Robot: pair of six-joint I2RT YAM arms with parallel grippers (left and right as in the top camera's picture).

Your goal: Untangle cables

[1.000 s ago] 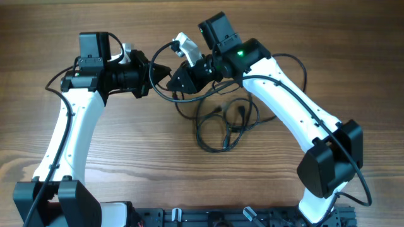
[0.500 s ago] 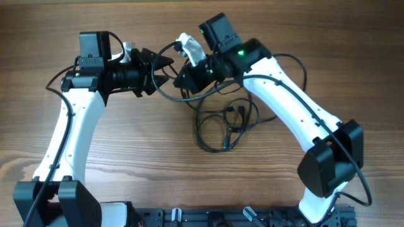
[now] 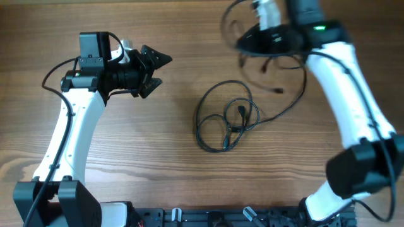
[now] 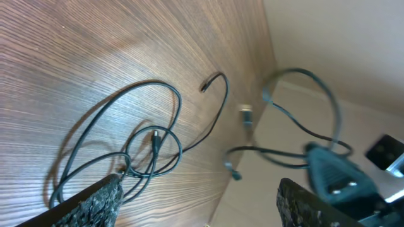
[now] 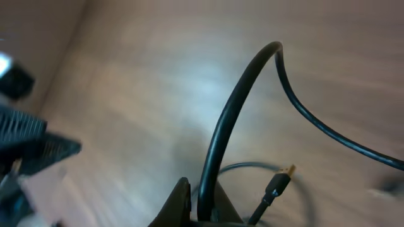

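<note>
A loose bundle of black cables (image 3: 225,120) lies looped on the wooden table, also visible as the cables (image 4: 126,148) in the left wrist view. My right gripper (image 3: 254,40) is raised at the far side, blurred by motion and shut on one black cable (image 5: 235,110). That cable hangs in loops under it, with a plug end (image 3: 278,91) dangling. A gold-tipped plug (image 5: 278,181) shows beside the jaws. My left gripper (image 3: 155,70) stands open to the left of the bundle with nothing between its fingers (image 4: 95,202).
The wooden table (image 3: 126,164) ends at a far edge (image 4: 252,126), with a pale floor beyond it. The arm bases and a black rail (image 3: 208,217) stand along the near edge. Thicker black wires run along both arms.
My left gripper has opened and let go of the cable. The right arm has swung up and to the right, pulling one cable away from the bundle, which now lies apart on the table.
</note>
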